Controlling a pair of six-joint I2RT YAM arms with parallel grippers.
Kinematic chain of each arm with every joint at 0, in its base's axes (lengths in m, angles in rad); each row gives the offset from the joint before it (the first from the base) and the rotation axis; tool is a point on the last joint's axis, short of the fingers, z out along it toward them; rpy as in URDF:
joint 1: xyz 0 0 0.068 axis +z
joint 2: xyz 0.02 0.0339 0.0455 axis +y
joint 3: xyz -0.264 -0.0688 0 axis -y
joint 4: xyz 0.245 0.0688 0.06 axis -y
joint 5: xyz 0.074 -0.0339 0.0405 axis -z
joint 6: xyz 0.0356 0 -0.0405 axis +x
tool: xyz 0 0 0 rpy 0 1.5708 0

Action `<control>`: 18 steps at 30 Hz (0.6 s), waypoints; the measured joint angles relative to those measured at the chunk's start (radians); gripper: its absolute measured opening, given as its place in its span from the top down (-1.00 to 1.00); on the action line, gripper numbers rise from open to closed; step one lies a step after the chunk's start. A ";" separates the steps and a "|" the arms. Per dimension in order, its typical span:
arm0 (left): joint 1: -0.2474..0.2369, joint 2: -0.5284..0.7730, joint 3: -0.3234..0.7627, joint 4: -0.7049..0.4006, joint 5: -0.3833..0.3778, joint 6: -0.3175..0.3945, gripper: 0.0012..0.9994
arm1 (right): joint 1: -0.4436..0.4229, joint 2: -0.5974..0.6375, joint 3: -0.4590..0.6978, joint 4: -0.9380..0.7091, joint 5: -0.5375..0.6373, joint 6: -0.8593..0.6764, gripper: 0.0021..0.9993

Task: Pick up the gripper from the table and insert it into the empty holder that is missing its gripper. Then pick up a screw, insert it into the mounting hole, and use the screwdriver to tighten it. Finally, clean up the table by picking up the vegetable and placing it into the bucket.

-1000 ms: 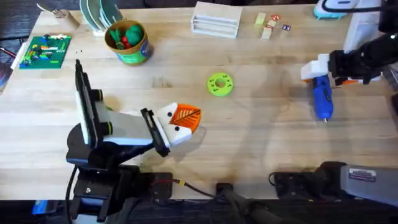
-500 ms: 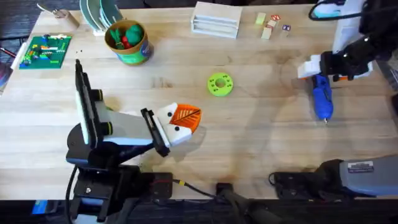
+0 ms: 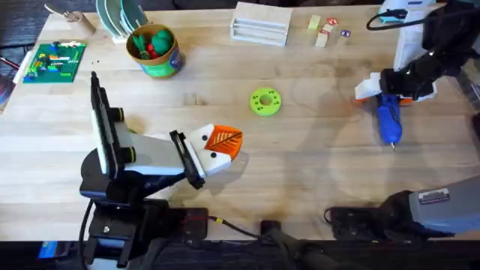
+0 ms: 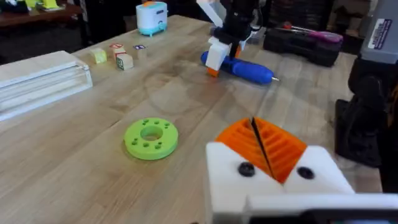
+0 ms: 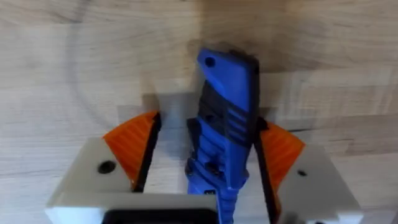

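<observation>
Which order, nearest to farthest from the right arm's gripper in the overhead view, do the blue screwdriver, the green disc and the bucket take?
1. The screwdriver: directly under the right gripper, between its fingers in the right wrist view.
2. The green disc: at mid-table, toward the left arm's side.
3. The bucket: far side of the table, beyond the disc, on the left arm's side.

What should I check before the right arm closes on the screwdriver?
1. Right gripper open: ok.
2. Screwdriver handle between the orange pads: ok.
3. Handle centred between pads: not ok, it sits nearer one pad.
4. Screwdriver lying flat on the table: ok.
5. Left gripper out of the way: ok, shut and well apart from the screwdriver.
6. Screw seated in a mounting hole: cannot tell.
</observation>
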 joint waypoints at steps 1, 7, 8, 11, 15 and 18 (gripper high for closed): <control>0.000 0.000 0.000 0.000 0.000 0.000 0.97 | -0.002 0.000 0.000 0.001 -0.001 0.000 -0.78; 0.000 0.000 0.000 0.000 0.000 0.000 0.97 | -0.020 0.001 0.000 0.020 -0.007 0.000 -0.68; 0.000 0.000 0.000 0.000 0.000 0.000 0.97 | -0.023 0.001 0.000 0.022 -0.008 0.000 -0.68; 0.000 0.000 0.000 0.000 0.000 0.000 0.97 | -0.027 0.003 0.000 0.024 -0.012 -0.001 -0.68; 0.000 0.000 0.000 0.000 0.000 0.000 0.97 | -0.027 0.003 0.000 0.033 -0.014 -0.007 -0.68; 0.000 0.000 0.000 0.000 0.000 0.000 0.97 | -0.029 0.006 0.000 0.051 -0.014 -0.008 -0.67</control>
